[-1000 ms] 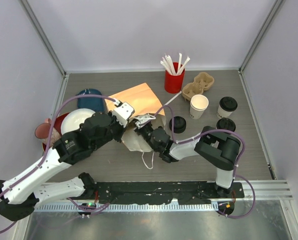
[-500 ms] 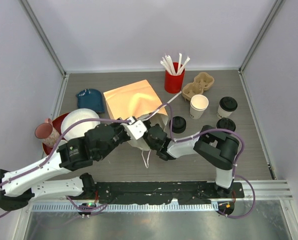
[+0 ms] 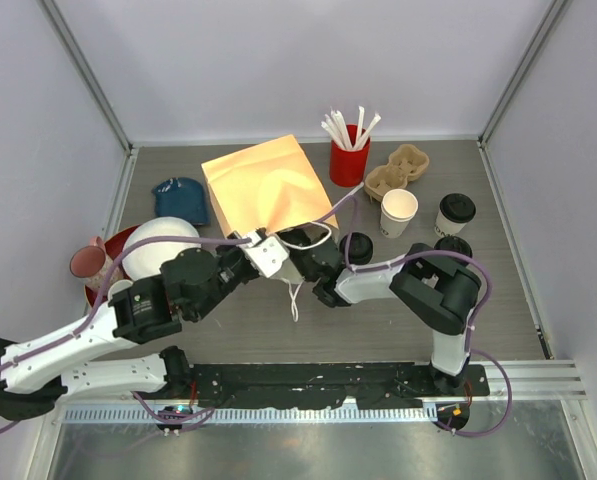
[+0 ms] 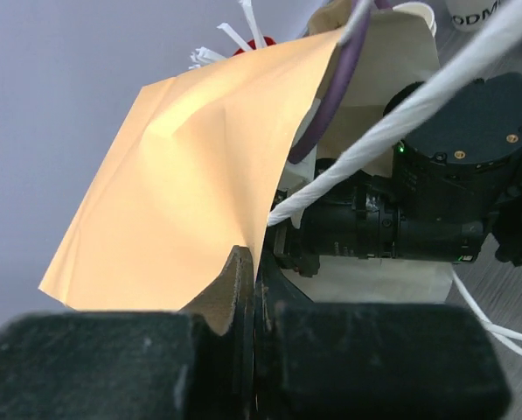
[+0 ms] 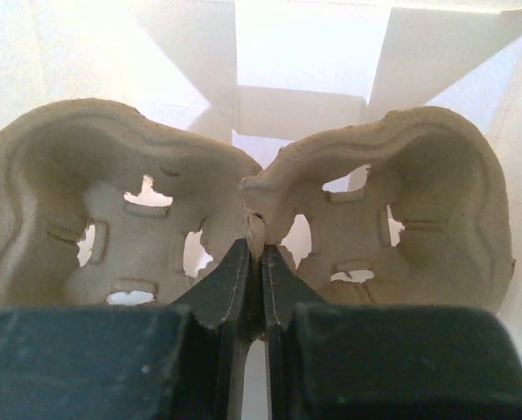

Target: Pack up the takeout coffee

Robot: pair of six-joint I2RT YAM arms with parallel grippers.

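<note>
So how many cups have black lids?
2. One white paper cup with a black lid stands on the right; the second lidded cup is closer to the robot, partly behind its right arm. Others may be hidden.

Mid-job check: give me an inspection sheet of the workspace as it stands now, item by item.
Surface: grey table; no spill seen.
Job's things: far lidded cup and near lidded cup upright at the right, both outside the paper bag.
Clutter: lidless cup, black lid stack, red straw holder, spare carrier, blue cloth, white bowl, pink cup.
Grippers: left tool shut on the bag's edge; right tool shut on a pulp carrier inside the bag.
Cables: purple cable passes close in front of the bag mouth; no snag seen.
Surroundings: pale enclosure walls; nothing else seen.
</note>
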